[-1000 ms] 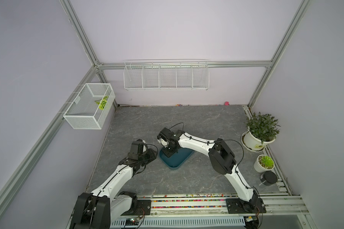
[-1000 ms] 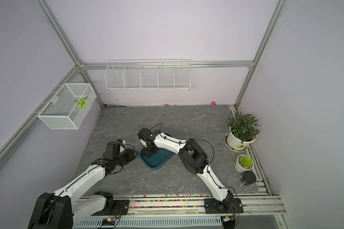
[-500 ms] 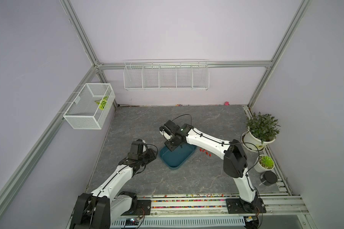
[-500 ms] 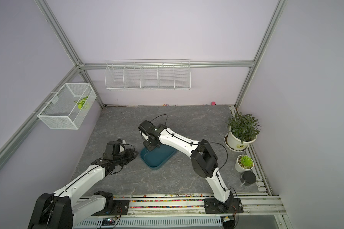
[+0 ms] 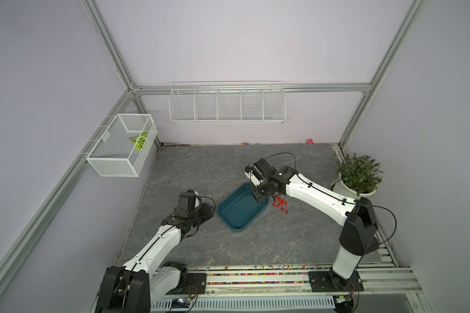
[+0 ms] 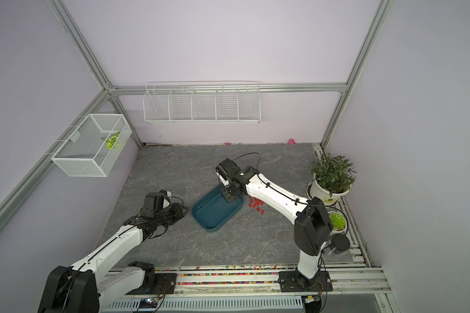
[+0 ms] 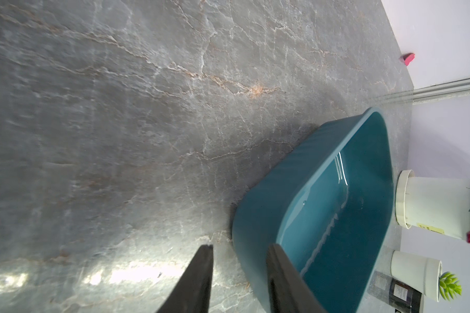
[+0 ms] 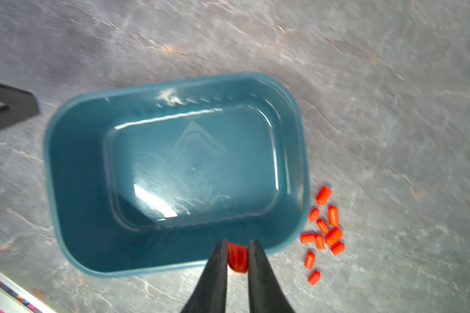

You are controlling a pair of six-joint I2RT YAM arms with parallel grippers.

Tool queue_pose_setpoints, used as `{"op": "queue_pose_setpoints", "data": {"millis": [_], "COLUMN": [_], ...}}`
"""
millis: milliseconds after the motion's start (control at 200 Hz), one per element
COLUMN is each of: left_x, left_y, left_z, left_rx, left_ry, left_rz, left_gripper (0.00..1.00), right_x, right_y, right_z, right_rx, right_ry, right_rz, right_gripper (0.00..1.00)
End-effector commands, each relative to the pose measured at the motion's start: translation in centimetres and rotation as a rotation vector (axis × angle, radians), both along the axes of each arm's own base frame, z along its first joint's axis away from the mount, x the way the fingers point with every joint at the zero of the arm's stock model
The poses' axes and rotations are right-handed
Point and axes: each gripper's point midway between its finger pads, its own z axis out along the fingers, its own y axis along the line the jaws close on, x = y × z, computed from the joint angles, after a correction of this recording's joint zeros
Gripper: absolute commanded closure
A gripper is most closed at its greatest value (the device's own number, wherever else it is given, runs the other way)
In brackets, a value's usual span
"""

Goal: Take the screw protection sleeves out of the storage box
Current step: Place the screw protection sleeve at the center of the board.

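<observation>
Right fingers (image 8: 214, 276) pinch 1 red sleeve (image 8: 237, 258) over the storage box (image 8: 93, 176) rim. 10 screw protection sleeves (image 8: 332, 235) lie on the counter (image 8: 391, 108) just beside that box. Left fingers (image 7: 196, 279), parted and empty, are near its other end.

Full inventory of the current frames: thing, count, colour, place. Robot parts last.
dark teal plastic storage box: 1, teal, mid-table, looks empty
red cylindrical screw protection sleeves: about ten, red, on the table beside the box; one more in the right pincer
white wire baskets: 2, white, back wall and side wall, the latter holding a green leaf
potted plants: 2, green in white pots, right arm's side
dark cylinder: 1, black, by small pot
multicoloured beads: many, front rails
left pincer: open, empty, beside box
right pincer: shut on a sleeve, over box edge
</observation>
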Motion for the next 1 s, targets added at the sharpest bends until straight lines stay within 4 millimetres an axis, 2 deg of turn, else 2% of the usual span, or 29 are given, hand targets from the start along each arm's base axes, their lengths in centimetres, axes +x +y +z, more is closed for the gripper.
{"op": "queue_pose_setpoints", "data": {"millis": [0, 180, 415, 695, 1000], "left_x": [0.9, 1.6, 3.7, 5.8, 5.2], "left_y": [-0.1, -0.1, -0.2, -1.3, -1.6], "left_z": [1.2, 1.9, 4.2, 6.1, 6.3], "left_rx": [0.005, 0.023, 0.051, 0.018, -0.004], "left_ry": [-0.028, -0.038, -0.079, -0.115, -0.136], "left_rz": [-0.013, -0.017, -0.025, -0.043, -0.065], "left_gripper": [0.6, 0.6, 0.6, 0.6, 0.6], "right_x": [-0.2, -1.2, -2.1, -2.4, -2.2], "right_y": [-2.6, -5.9, -8.4, -9.2, -9.1], "right_z": [-0.2, -1.7, -3.8, -7.0, -10.8], "right_rx": [0.007, 0.023, 0.0, -0.025, -0.064], "right_ry": [-0.007, 0.019, 0.034, 0.092, 0.165], "right_rz": [-0.056, -0.129, -0.199, -0.222, -0.223], "right_gripper": [0.81, 0.8, 0.79, 0.8, 0.81]}}
